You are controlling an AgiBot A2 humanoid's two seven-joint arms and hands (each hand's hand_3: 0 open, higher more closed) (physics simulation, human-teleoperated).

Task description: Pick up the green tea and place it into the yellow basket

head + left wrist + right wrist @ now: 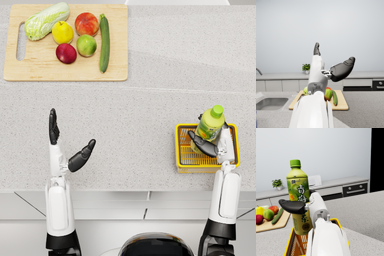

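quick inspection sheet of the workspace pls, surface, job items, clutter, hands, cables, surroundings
surface: speckled grey counter
job's things: green tea upright, over the yellow basket
clutter: cutting board with cabbage, cucumber, round fruit
hands: right hand grips the tea; left hand holds nothing, fingers apart
cables: nothing seen
surroundings: sink, cabinets, oven, potted plant

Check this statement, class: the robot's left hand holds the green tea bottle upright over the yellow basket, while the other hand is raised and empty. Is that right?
Not quite: the right hand holds the green tea upright over the yellow basket, as the head view shows. The left hand is the one raised and empty.
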